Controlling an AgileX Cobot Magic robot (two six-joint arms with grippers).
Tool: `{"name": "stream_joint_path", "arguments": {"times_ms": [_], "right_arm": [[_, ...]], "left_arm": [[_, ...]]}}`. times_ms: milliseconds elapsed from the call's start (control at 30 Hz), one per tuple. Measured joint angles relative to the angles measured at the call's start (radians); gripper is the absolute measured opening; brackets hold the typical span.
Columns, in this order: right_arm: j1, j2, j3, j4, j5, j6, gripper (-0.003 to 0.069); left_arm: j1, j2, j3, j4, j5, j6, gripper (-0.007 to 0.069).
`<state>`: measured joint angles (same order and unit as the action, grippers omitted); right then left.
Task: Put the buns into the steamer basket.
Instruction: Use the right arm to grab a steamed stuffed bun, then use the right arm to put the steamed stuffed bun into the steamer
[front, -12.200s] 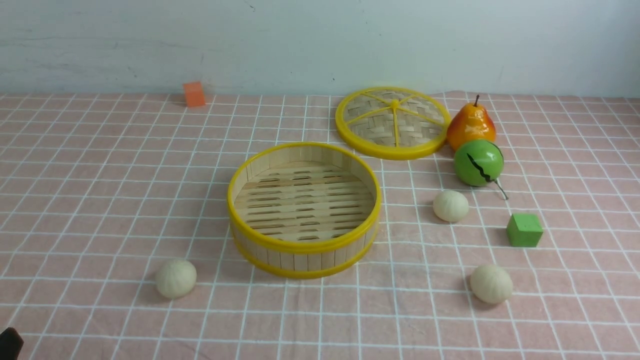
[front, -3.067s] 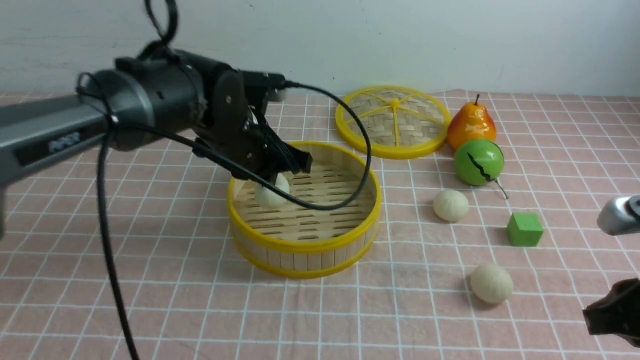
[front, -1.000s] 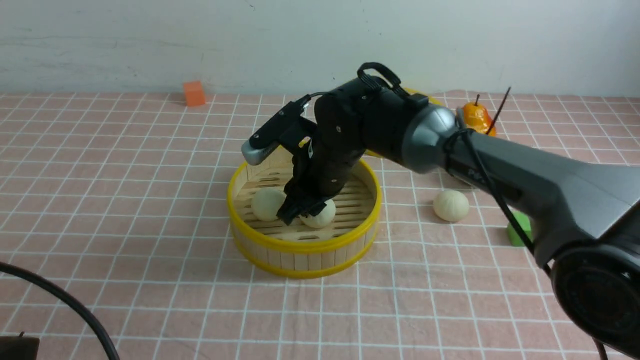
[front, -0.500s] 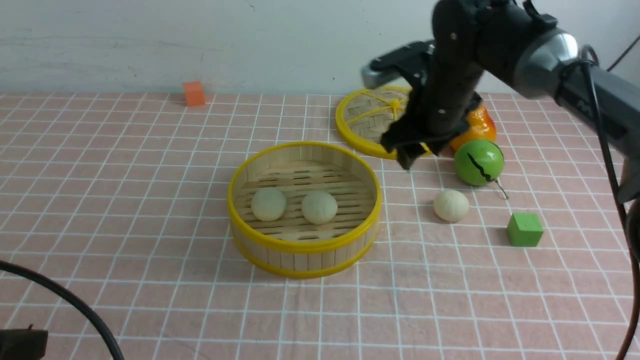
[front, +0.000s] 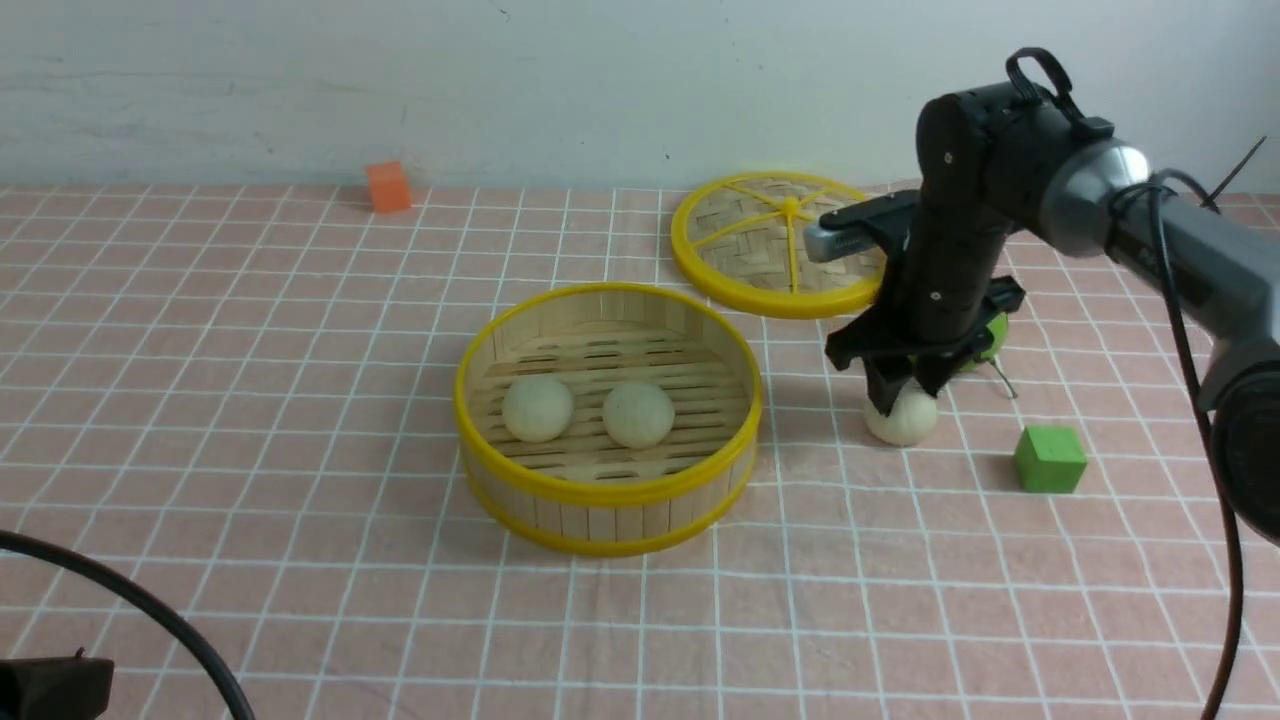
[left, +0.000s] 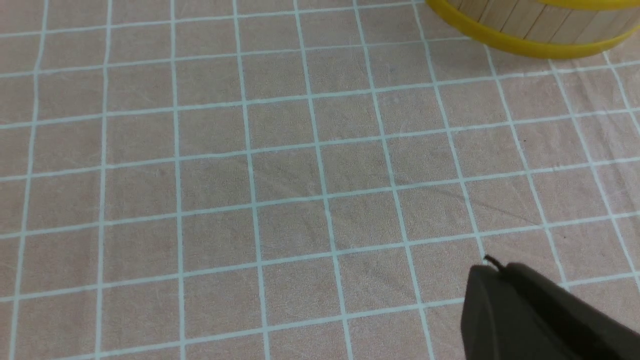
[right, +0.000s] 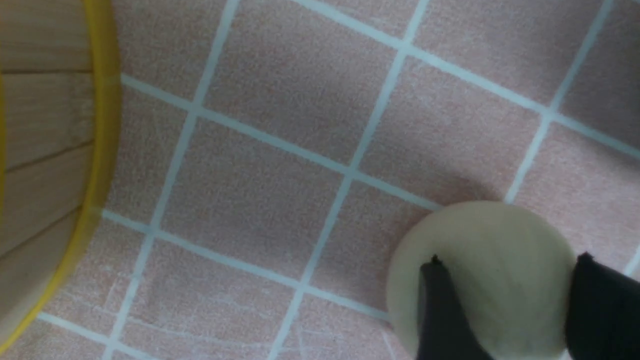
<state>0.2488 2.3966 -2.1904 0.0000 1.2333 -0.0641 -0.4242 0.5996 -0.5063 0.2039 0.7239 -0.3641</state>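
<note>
buns: two (front: 538, 408) (front: 638, 414) lie side by side in the steamer basket (front: 607, 492); a third bun (front: 905, 424) sits on the cloth (front: 300, 400) beside it. our right gripper (front: 903, 385) straddles that bun, jaws parted, not clamped. our left gripper (left: 530, 315) is closed, holding nothing.

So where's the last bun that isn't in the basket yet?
In the front view the bun sits on the cloth right of the basket, near the green cube.
</note>
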Motion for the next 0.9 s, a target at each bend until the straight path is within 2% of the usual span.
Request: {"name": "stream_joint_path", "arguments": {"times_ms": [33,133,233,433,467,600,800,900], "right_arm": [[0.000,0.004,0.000,0.006,-0.001,-0.005,0.0295],[0.001,0.005,-0.010,0.021,-0.003,-0.035,0.0087],[0.007,-0.013,-0.031,0.035,0.005,-0.062,0.0015],[0.114,-0.076,-0.158,0.048,0.007,-0.138,0.0012],[0.168,-0.087,-0.182,0.053,-0.009,-0.167,0.0012],[0.284,-0.056,-0.192,0.051,-0.103,-0.215,0.0012],[0.329,0.050,-0.191,0.019,-0.223,-0.223,0.0016],[0.331,0.071,-0.191,0.012,-0.276,-0.223,0.0051]], "left_arm": [[0.000,0.000,0.000,0.000,0.000,0.000,-0.0006],[0.000,0.000,0.000,0.000,0.000,0.000,-0.0003],[0.000,0.000,0.000,0.000,-0.003,0.000,-0.0003],[0.000,0.000,0.000,0.001,-0.037,0.000,0.0000],[0.000,0.000,0.000,-0.001,-0.042,0.000,0.0001],[0.000,0.000,0.000,-0.013,-0.046,0.000,0.0003],[0.000,0.000,0.000,-0.045,-0.045,0.000,0.0004],[0.000,0.000,0.000,-0.052,-0.045,0.000,0.0004]]}}
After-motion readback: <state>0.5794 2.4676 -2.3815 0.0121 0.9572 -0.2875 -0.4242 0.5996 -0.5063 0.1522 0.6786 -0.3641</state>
